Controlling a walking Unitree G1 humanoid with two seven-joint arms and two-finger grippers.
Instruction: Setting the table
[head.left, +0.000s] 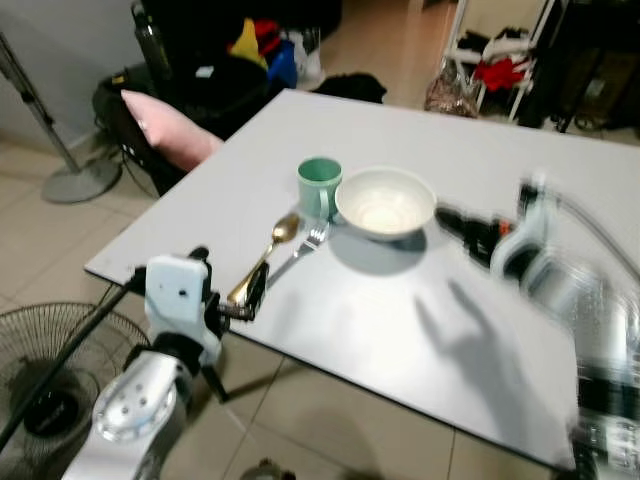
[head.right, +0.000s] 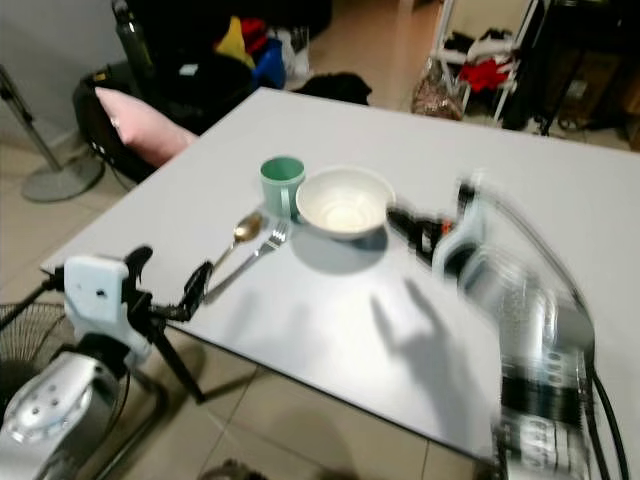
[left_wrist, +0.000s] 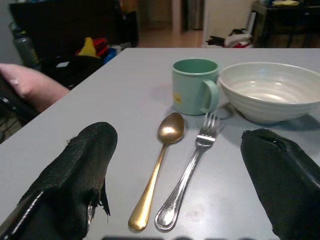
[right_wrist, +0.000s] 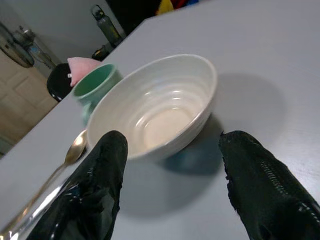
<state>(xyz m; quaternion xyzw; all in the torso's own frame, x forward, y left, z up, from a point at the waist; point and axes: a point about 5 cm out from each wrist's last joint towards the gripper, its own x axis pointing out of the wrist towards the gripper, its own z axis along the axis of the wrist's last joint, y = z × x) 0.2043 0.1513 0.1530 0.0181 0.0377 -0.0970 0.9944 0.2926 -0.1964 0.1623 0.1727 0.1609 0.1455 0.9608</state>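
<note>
A white bowl (head.left: 386, 203) stands on the grey table (head.left: 500, 160), with a green mug (head.left: 319, 186) touching its left side. A gold spoon (head.left: 264, 257) and a silver fork (head.left: 303, 247) lie side by side in front of the mug. My left gripper (head.left: 240, 295) is open at the table's near left edge, its fingers (left_wrist: 85, 170) pointing along the spoon and fork handles. My right gripper (head.left: 462, 228) is open just right of the bowl, blurred in the head views; its fingers (right_wrist: 102, 175) face the bowl (right_wrist: 155, 107).
A pink cushion (head.left: 165, 128) lies on a dark chair at the table's far left corner. A floor fan (head.left: 45, 385) stands at the near left, a fan stand (head.left: 70, 175) further back. Bags and a rack with clothes (head.left: 495, 60) crowd the floor behind the table.
</note>
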